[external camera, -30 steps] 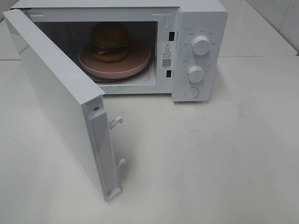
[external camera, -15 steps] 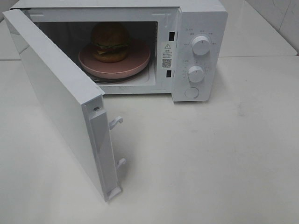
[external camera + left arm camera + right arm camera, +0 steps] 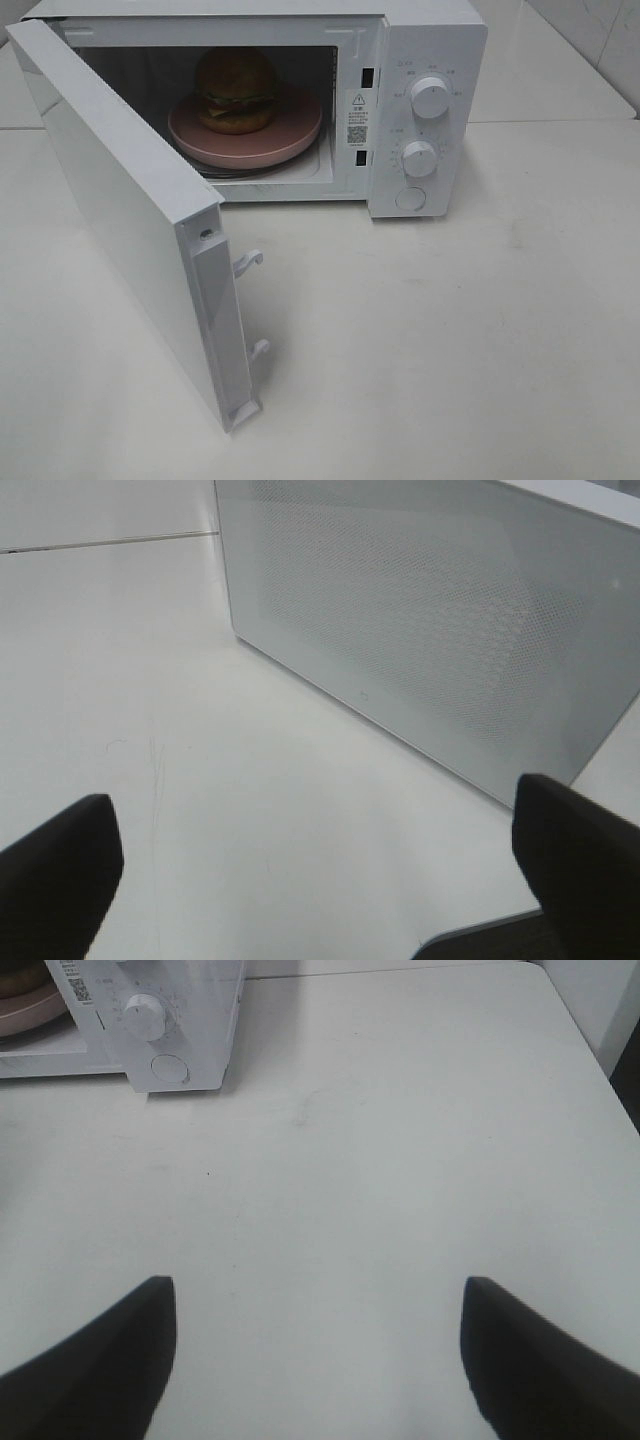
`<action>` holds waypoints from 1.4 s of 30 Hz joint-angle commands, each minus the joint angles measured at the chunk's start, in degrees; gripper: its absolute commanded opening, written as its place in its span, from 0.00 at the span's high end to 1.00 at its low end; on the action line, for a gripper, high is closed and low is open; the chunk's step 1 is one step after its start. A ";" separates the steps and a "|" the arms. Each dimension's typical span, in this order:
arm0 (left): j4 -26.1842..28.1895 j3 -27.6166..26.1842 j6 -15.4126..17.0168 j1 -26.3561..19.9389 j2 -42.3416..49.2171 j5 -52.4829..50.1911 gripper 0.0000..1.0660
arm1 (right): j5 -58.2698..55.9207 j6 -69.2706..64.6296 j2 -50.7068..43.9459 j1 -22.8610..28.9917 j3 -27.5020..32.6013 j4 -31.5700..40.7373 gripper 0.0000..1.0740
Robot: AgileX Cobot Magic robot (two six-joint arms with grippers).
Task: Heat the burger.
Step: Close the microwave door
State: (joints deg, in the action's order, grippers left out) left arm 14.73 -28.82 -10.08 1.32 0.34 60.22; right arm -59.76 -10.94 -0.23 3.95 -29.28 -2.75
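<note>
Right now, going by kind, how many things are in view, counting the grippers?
Microwave: 1
Burger: 1
Pink plate: 1
Knobs: 2 (upper knob, lower knob)
Round button: 1
Grippers: 2 (left gripper, right gripper)
Total: 8

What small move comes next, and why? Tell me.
Probably bring the left gripper against the door and start pushing it shut: the burger sits on the plate inside the microwave, the door stands open, and that open gripper faces it.
</note>
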 commanded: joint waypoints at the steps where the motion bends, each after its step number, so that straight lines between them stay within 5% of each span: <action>1: 0.34 0.06 0.00 0.34 1.03 -0.86 0.08 | 0.23 0.00 -1.43 -0.46 0.06 0.11 0.30; 8: -0.23 -1.20 0.06 0.34 -0.34 -4.76 0.09 | 0.23 0.00 -1.43 -0.46 0.06 0.11 0.30; 16: 0.29 -1.09 0.06 0.34 -8.14 -11.80 0.22 | 0.23 0.00 -1.43 -0.46 0.06 0.11 0.30; 21: 0.11 -1.09 0.29 0.34 -14.32 -14.67 0.39 | 0.23 0.00 -1.43 -0.46 0.06 0.11 0.30; 30: 0.57 -1.03 0.06 0.34 -25.50 -22.69 0.98 | 0.23 0.00 -1.43 -0.46 0.06 0.11 0.30; 32: 0.63 -0.92 -0.23 0.34 -26.36 -24.41 1.00 | 0.23 0.00 -1.43 -0.46 0.06 0.11 0.30; 42: 14.09 8.42 -15.07 0.34 -30.37 -46.29 1.00 | 0.23 0.00 -1.43 -0.46 0.06 0.11 0.30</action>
State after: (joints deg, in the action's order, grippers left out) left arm 27.10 -20.63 -24.06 1.32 -30.02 16.56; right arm -59.76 -10.94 -0.23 3.95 -29.28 -2.75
